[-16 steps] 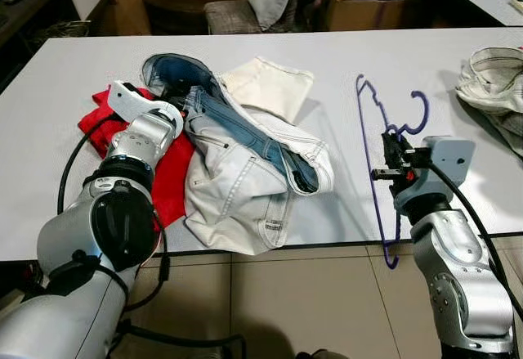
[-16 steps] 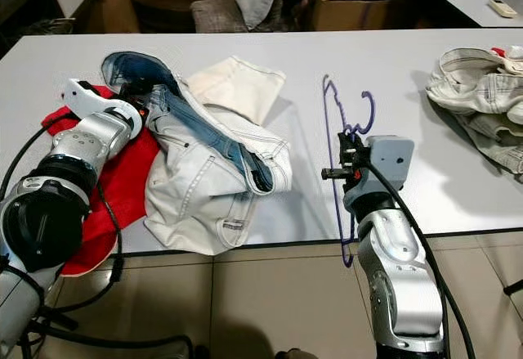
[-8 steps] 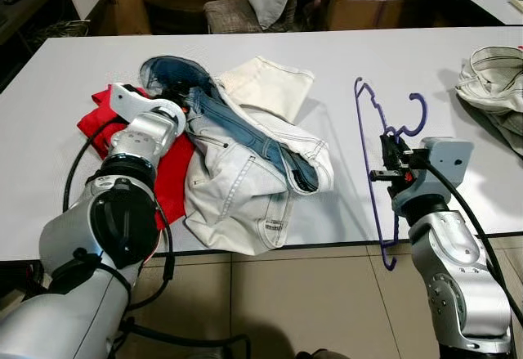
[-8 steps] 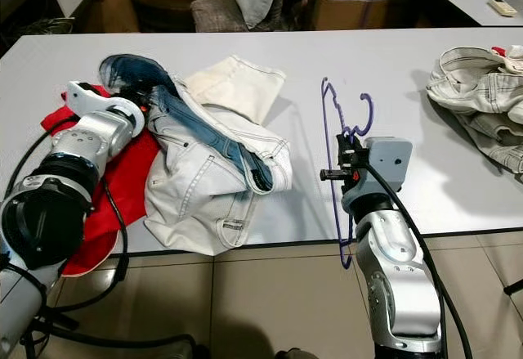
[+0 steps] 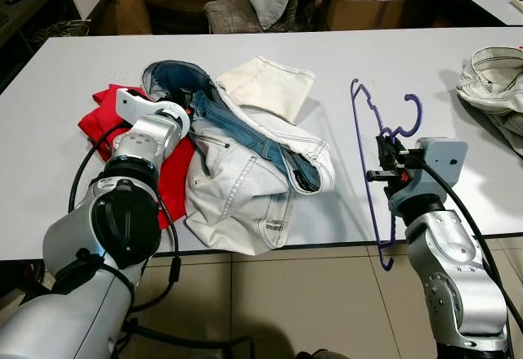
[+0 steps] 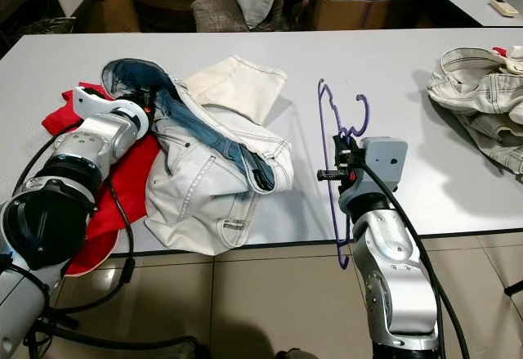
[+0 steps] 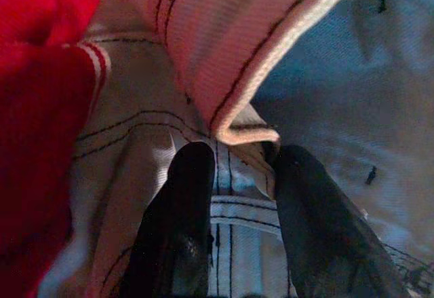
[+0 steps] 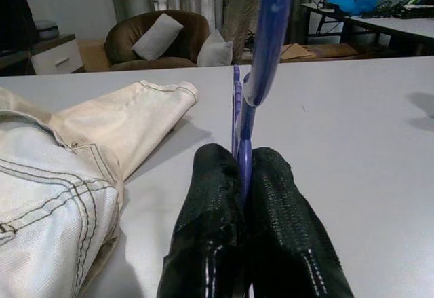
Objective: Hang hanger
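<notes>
A purple wire hanger [image 5: 358, 142] stands upright at the table's near edge, its hook [image 5: 417, 110] pointing up. My right gripper [image 5: 387, 143] is shut on its neck; in the right wrist view both fingers [image 8: 215, 196] press on the purple wire [image 8: 266, 33]. My left gripper [image 5: 181, 99] is buried in a heap of white jeans [image 5: 237, 187] and blue jeans [image 5: 176, 77]. In the left wrist view its fingers [image 7: 192, 182] stand apart, with nothing pinched between them.
A red garment [image 5: 102, 118] lies under the heap at the left. A cream cloth [image 5: 270, 85] lies behind the jeans. More pale jeans [image 5: 494, 77] sit at the table's right. The white table [image 5: 343, 48] ends at tiled floor near me; armchairs and a box stand beyond.
My left arm has pushed a little further right into the jeans heap. The right gripper and hanger have edged slightly left.
</notes>
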Motion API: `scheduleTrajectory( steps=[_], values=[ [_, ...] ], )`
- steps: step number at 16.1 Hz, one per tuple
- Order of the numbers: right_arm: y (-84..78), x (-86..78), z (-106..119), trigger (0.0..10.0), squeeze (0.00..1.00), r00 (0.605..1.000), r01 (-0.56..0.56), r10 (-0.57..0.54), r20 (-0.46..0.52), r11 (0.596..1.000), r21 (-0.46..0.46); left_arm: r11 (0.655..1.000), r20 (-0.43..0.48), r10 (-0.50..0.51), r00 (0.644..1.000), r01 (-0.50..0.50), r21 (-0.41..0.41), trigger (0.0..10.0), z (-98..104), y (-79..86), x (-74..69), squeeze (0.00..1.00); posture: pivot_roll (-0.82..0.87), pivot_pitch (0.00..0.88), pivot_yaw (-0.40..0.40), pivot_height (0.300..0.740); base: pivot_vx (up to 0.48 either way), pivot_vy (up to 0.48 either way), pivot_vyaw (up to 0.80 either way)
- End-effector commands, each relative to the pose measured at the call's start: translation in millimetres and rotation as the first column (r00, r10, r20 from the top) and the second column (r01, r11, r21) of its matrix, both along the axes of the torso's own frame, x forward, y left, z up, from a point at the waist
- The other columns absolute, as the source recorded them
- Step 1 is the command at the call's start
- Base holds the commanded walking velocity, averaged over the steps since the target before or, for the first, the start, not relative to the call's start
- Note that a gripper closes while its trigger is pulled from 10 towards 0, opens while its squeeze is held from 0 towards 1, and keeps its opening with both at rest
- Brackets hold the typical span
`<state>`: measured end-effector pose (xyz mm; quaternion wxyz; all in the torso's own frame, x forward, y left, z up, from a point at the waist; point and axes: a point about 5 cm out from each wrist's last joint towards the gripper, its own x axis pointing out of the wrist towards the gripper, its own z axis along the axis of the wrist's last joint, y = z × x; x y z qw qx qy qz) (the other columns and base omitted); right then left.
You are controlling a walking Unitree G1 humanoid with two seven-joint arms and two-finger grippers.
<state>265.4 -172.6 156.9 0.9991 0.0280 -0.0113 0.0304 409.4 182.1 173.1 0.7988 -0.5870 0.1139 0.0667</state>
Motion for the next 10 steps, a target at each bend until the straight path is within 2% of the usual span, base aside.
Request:
scheduleTrajectory(
  steps=[1, 3, 7, 9, 10],
  values=[
    [1.4, 2.1, 4.3, 10.0, 0.00, 1.000, -0.007, 0.007, 0.025, 1.000, 0.002, 1.000, -0.023, 0.003, 1.000, -0.003, -0.018, 0.0, -3.8, -0.4, -1.2, 0.00, -0.14, 0.026, 0.032, 0.740, 0.000, 0.000, 0.00],
    [1.5, 3.0, 4.7, 10.0, 0.00, 1.000, -0.009, 0.009, 0.027, 1.000, 0.002, 1.000, -0.025, 0.006, 1.000, -0.007, -0.013, 0.0, -4.7, 0.9, -1.7, 0.00, -0.14, 0.024, 0.029, 0.740, 0.000, 0.000, 0.00],
    [2.3, 5.2, 4.9, 10.0, 0.00, 0.999, -0.013, 0.013, 0.030, 1.000, 0.003, 0.996, 0.033, -0.055, 0.998, 0.053, 0.075, 0.0, 1.1, -0.9, -0.3, 0.00, -0.13, 0.020, 0.025, 0.740, 0.000, 0.000, 0.00],
    [2.6, 6.1, 5.1, 10.0, 0.00, 0.999, -0.014, 0.014, 0.032, 1.000, 0.003, 0.984, 0.063, -0.098, 0.993, 0.088, 0.154, 0.0, 3.7, -2.0, 0.1, 0.00, -0.13, 0.017, 0.025, 0.740, 0.000, 0.000, 0.00],
    [2.3, 7.2, 5.7, 10.0, 0.00, 0.999, -0.013, 0.013, 0.035, 1.000, 0.004, 0.965, 0.083, -0.129, 0.988, 0.106, 0.240, 0.0, 6.5, -0.5, 0.4, 0.00, -0.13, 0.015, 0.025, 0.740, 0.000, 0.000, 0.00]
  ],
)
